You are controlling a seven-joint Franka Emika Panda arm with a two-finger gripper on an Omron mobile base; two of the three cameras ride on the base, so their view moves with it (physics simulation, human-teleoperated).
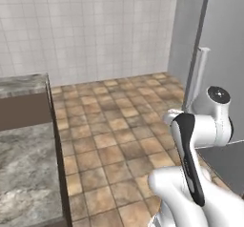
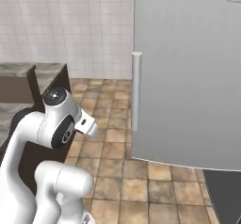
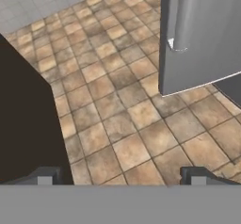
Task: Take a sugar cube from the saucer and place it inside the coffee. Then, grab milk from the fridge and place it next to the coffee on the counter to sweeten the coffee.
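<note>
The fridge (image 2: pixel 188 77) shows as a tall flat grey door with a vertical pale handle (image 2: pixel 136 91). It stands at the right in the left base view, fridge (image 1: pixel 224 40), and at the upper right in the hand view, fridge (image 3: pixel 202 35). My gripper (image 3: pixel 121 178) is open over the brown tiled floor, with nothing between its fingertips (image 3: pixel 44 176). It sits between the dark cabinet side on the left and the fridge door on the right. The marbled counter (image 1: pixel 24 173) runs along the left. The sugar cube, saucer, coffee and milk are out of view.
Brown floor tiles (image 1: pixel 119 126) stretch from me to a white tiled wall (image 1: pixel 86 25) at the back. The counter's dark brown cabinet side (image 3: pixel 23 124) rises close on the hand's left. A dark grey patch (image 1: pixel 228 164) lies low beside the fridge door.
</note>
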